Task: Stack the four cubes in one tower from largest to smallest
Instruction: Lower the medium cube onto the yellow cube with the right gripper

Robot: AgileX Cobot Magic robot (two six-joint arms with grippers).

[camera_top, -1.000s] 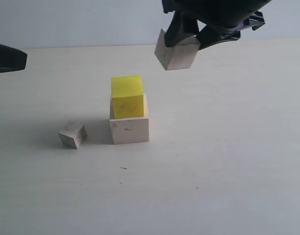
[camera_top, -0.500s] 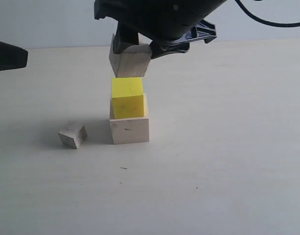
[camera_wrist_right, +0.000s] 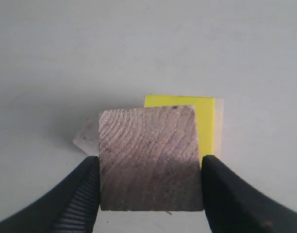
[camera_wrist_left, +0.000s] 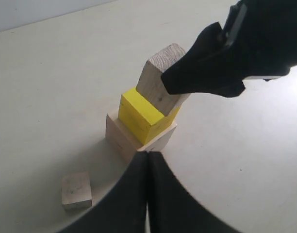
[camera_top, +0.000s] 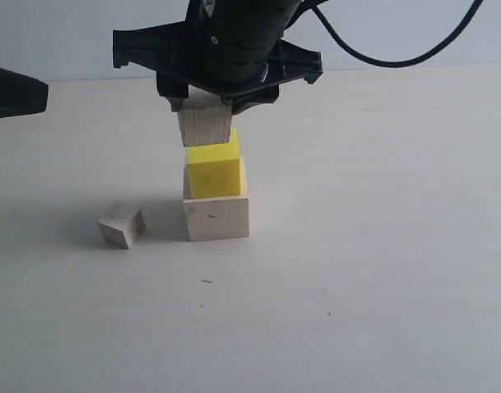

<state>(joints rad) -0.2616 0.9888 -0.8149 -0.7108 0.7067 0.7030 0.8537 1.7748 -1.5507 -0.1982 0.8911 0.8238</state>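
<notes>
Compared with one second ago, the right pincer has carried the medium bare-wood cube from the upper right of the exterior view across and down to the stack. The other cubes have not moved.

1. Left pincer: parked at the left edge of the scene. Its fingers are pressed together with nothing between them.
2. Small bare-wood cube: rests on the pale counter, near the stack on its left side and apart from it.
3. Large pale wooden cube: stands on the counter as the base. The bright yellow cube sits on top of it.
4. Medium bare-wood cube: clamped between the right pincer's two fingers, at the yellow cube's top face. Whether the faces touch cannot be told. In the exterior view the held cube overhangs the yellow cube to the left, and the right wrist view shows a yellow strip along one side.

Step in hand: placing the third tier. Two tiers are complete.

Next move, as judged: shift the held cube toward the stack centre, seat it flat, then open the fingers and withdraw straight up. Releasing with this offset risks a tilted tier.
</notes>
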